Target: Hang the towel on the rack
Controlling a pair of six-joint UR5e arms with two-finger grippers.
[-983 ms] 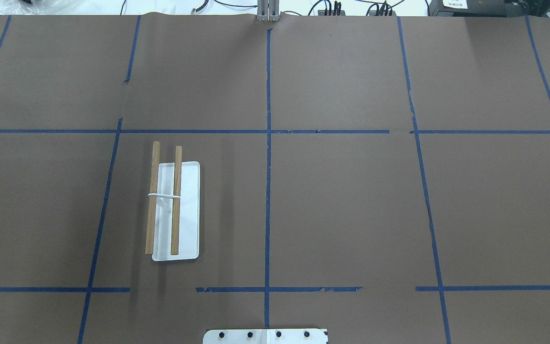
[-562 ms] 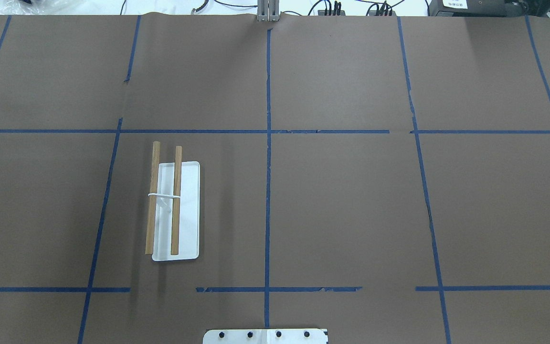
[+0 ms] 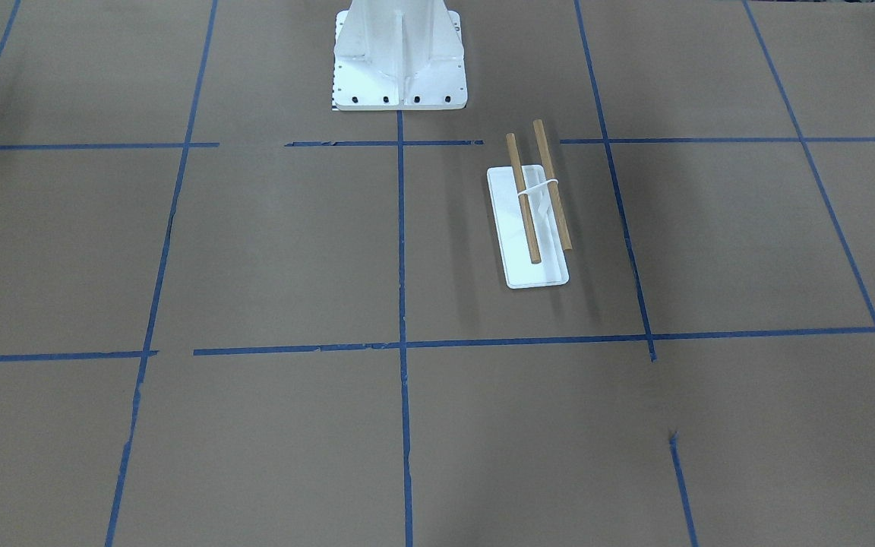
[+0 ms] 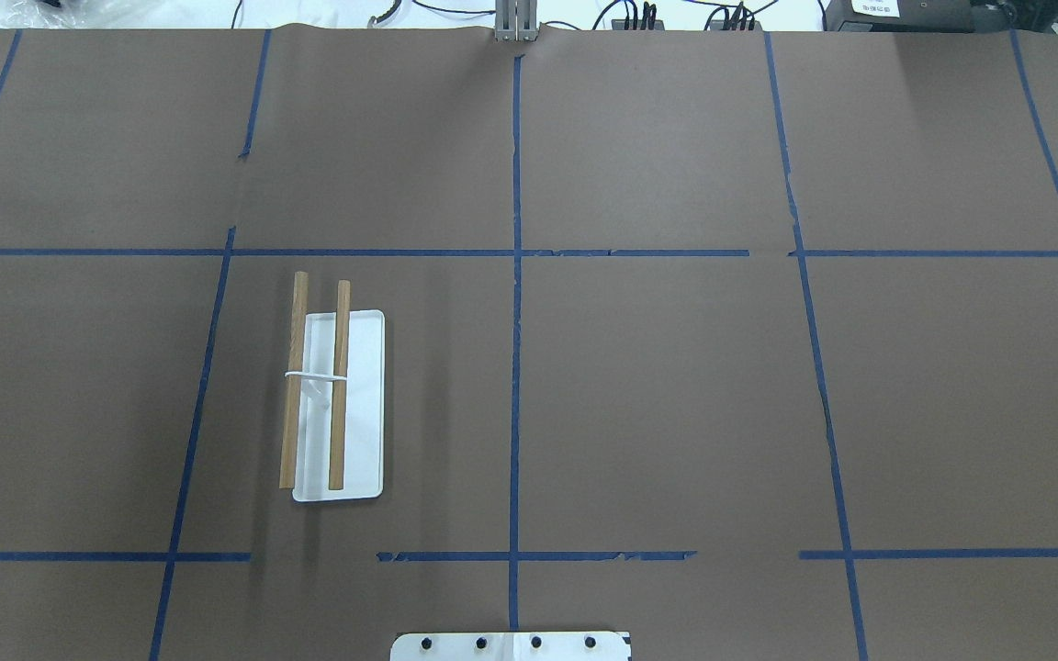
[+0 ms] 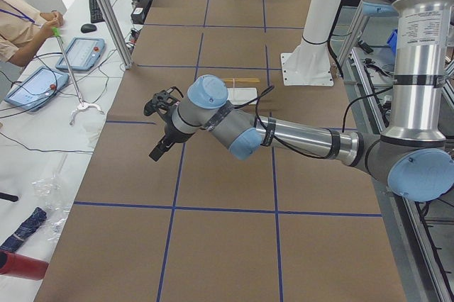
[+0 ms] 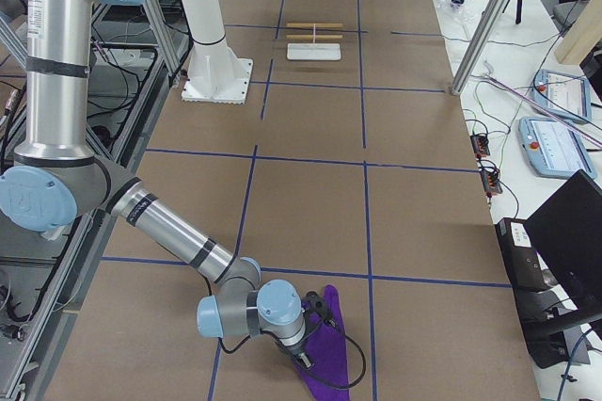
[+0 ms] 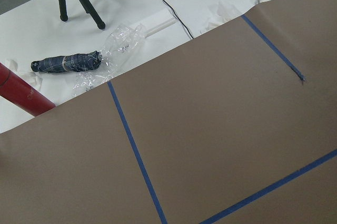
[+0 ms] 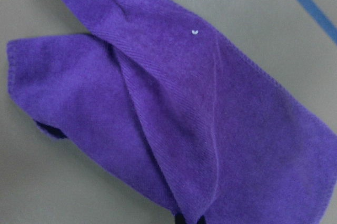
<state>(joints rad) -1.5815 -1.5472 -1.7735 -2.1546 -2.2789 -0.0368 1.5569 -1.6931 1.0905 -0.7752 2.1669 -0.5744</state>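
overhead view matches a second ago: the rack (image 4: 338, 404) sits unmoved on the left half of the table (image 4: 676, 413). the purple towel (image 6: 337, 326) lies at the right end under the right gripper (image 6: 306, 352). that gripper is shut on the towel; the hovering left gripper (image 5: 156, 152) is open. the far-edge label (image 4: 873, 7) is unreadable.

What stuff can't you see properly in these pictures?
1. The right gripper: small in the exterior right view, over the crumpled purple cloth towel; it is shut on the towel.
2. The left gripper: only in the exterior left view; it is open.
3. The towel: cut off by the right wrist view's edges; outside the overhead and front-facing views.
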